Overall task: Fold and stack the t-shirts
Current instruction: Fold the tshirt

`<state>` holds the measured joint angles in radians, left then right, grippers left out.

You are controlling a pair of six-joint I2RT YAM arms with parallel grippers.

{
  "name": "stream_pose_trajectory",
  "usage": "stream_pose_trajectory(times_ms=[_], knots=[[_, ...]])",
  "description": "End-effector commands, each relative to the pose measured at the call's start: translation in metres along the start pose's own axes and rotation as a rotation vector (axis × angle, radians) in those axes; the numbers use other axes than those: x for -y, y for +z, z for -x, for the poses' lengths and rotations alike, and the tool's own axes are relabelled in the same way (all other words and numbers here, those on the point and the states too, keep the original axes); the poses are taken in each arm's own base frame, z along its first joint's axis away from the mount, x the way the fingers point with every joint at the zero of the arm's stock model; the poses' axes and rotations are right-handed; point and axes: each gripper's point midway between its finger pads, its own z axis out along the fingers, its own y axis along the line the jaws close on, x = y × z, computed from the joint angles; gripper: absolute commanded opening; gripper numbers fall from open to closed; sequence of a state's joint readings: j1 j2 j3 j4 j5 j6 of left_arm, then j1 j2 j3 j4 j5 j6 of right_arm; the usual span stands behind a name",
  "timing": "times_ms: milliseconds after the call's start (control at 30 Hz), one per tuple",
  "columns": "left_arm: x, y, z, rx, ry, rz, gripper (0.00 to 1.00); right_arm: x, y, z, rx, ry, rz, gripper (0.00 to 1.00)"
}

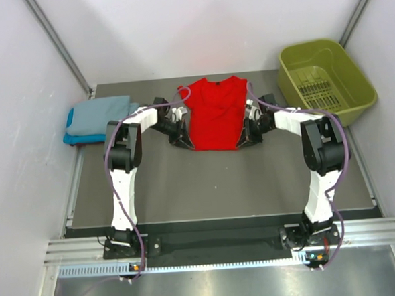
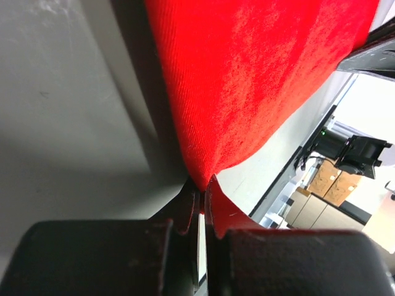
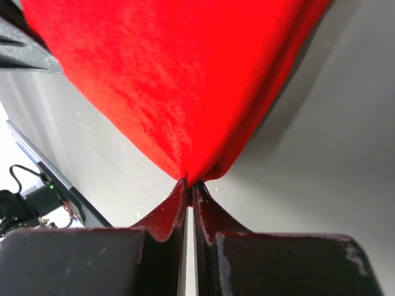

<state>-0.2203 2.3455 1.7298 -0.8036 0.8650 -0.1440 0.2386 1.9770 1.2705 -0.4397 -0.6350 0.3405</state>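
The red t-shirt (image 1: 215, 113) lies between both grippers on the back middle of the grey table, its collar end toward the back. My left gripper (image 1: 182, 137) is shut on its lower left corner; the left wrist view shows the red cloth (image 2: 259, 80) pinched at the fingertips (image 2: 196, 196). My right gripper (image 1: 245, 137) is shut on its lower right corner; the right wrist view shows the red cloth (image 3: 173, 86) pinched at the fingertips (image 3: 180, 192). Folded grey-blue (image 1: 105, 113) and turquoise (image 1: 73, 136) t-shirts lie stacked at the far left.
An olive-green plastic basket (image 1: 326, 80) stands at the back right, partly over the table edge. White walls close in the left, back and right sides. The grey table (image 1: 220, 183) stretches in front of the shirt.
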Motion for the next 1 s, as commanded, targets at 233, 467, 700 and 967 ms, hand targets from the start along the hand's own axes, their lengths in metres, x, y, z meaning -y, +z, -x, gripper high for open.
stream_pose_trajectory(times_ms=[233, 467, 700, 967], knots=[[0.021, -0.008, -0.033, -0.037, 0.211, 0.174, 0.00, -0.040, -0.067, 0.010, 0.132, -0.119, 0.052, 0.00], [0.054, -0.025, -0.058, -0.023, 0.336, 0.226, 0.00, -0.045, -0.085, -0.024, 0.139, -0.134, 0.058, 0.00], [0.080, -0.054, -0.077, 0.024, 0.403, 0.224, 0.00, -0.059, -0.110, -0.047, 0.177, -0.143, 0.077, 0.00], [0.093, -0.067, -0.069, 0.065, 0.467, 0.236, 0.00, -0.076, -0.128, -0.024, 0.261, -0.204, 0.080, 0.00]])
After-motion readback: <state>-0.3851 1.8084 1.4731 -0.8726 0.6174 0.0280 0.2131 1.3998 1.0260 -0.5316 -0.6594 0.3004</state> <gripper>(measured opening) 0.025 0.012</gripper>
